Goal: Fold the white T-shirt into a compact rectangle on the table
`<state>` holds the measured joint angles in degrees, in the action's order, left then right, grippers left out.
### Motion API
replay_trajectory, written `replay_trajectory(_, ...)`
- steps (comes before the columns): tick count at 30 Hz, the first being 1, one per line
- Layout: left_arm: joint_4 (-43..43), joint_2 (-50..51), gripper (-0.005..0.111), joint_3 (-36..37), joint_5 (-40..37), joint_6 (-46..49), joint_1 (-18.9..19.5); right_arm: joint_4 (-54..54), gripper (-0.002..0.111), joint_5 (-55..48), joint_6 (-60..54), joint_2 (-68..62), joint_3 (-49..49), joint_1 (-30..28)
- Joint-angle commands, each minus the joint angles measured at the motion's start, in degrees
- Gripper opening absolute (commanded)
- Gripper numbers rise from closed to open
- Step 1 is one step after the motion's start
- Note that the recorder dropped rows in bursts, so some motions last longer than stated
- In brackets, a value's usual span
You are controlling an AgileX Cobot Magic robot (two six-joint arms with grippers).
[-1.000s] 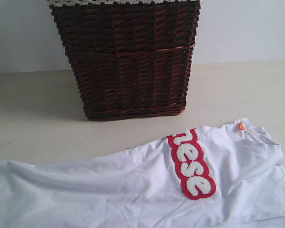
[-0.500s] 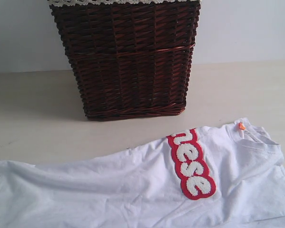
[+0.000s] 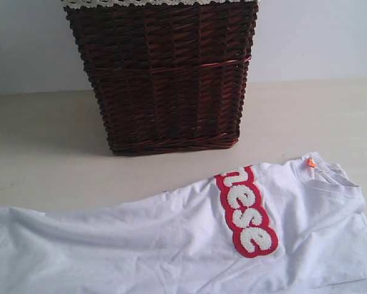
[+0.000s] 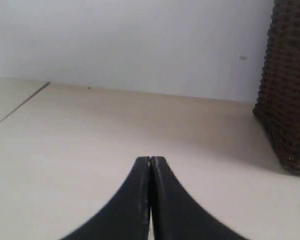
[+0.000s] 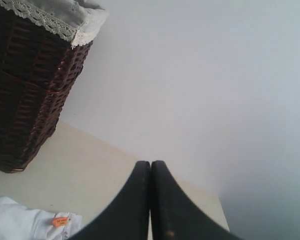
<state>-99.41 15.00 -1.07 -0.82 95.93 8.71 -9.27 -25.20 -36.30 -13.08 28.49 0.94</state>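
Exterior view: shirt [image 3: 171, 245], white, lies spread and wrinkled along the near edge of the tabletop [image 3: 48, 141]. Its red-outlined lettering [image 3: 247, 211] faces up ("ese" is legible). An orange tag [image 3: 310, 162] sits at the collar, on the right. Basket [image 3: 165, 73], dark wicker with a lace trim [image 3: 158, 2], stands upright behind the shirt, apart from it.

Left wrist view: left claw [image 4: 151, 162], black, tips pressed together with nothing between. Bare tabletop lies beyond, with the basket at one side.

Right wrist view: right claw [image 5: 150, 167], tips together, holds nothing. The shirt collar and tag are near it, the basket farther off.
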Motion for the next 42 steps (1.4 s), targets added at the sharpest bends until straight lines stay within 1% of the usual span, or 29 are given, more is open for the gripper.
replay_trajectory(1,-0.5,-3.6,0.000,1.1,0.8,-0.4,-0.1,0.4,0.000,-3.6,0.5,0.2,-0.1,-0.2)
replay_trajectory(4,2.0,-7.7,0.000,1.1,0.8,-0.4,-0.1,0.4,0.000,-7.7,0.6,0.2,-0.1,-0.2)
replay_trajectory(8,2.0,-15.0,0.000,1.1,0.5,-0.4,-0.1,-0.2,0.000,-13.7,0.7,0.2,-0.1,-0.2)
replay_trajectory(11,2.0,-15.0,0.000,1.1,0.2,-0.4,-0.2,-1.5,0.000,-16.7,0.9,0.2,-0.1,-0.2)
replay_trajectory(17,2.0,-15.0,0.000,1.1,0.1,-0.4,-0.2,-2.5,0.000,-17.1,0.9,0.2,-0.1,-0.2)
replay_trajectory(19,2.0,-15.0,0.000,1.1,0.1,-0.4,-0.1,-2.6,0.000,-15.9,0.9,0.1,-0.1,-0.2)
replay_trajectory(21,2.0,-15.0,0.000,1.1,0.1,-0.4,-0.1,-2.6,0.000,-12.6,0.9,0.1,-0.1,-0.2)
replay_trajectory(27,2.0,-15.0,0.000,1.1,0.1,-0.4,-0.1,-7.2,0.000,6.6,1.1,-2.8,-0.1,-0.2)
replay_trajectory(29,2.0,-15.0,0.000,1.1,0.1,-0.4,-0.1,-9.0,0.000,10.3,1.1,-6.4,-0.1,-0.2)
replay_trajectory(31,2.0,-15.0,0.000,1.1,0.1,-0.4,-0.1,-8.9,0.000,9.6,1.1,-12.6,-0.1,-0.2)
replay_trajectory(33,2.0,-15.0,0.000,1.1,0.1,-0.4,-0.1,-10.3,0.000,5.7,1.1,-20.7,0.0,-0.2)
replay_trajectory(35,2.0,-15.0,0.000,1.1,-0.2,-0.4,-0.1,-9.7,0.000,-0.3,-0.5,-29.4,0.8,-0.2)
replay_trajectory(37,2.0,-15.0,0.000,1.1,-0.2,-0.4,-0.1,-9.7,0.000,-8.3,-4.3,-39.7,4.0,-0.2)
replay_trajectory(39,2.0,-15.0,0.000,1.1,-0.2,-0.4,-0.1,-10.2,0.000,-13.7,-6.5,-47.7,7.2,-0.2)
replay_trajectory(40,2.0,-15.0,0.000,1.1,-0.2,-0.4,-0.1,-10.2,0.000,-15.2,-8.1,-51.6,8.9,-0.2)
replay_trajectory(42,2.0,-15.0,0.000,1.1,-0.2,-0.4,-0.1,-10.4,0.000,-14.9,-10.9,-58.8,11.5,-0.2)
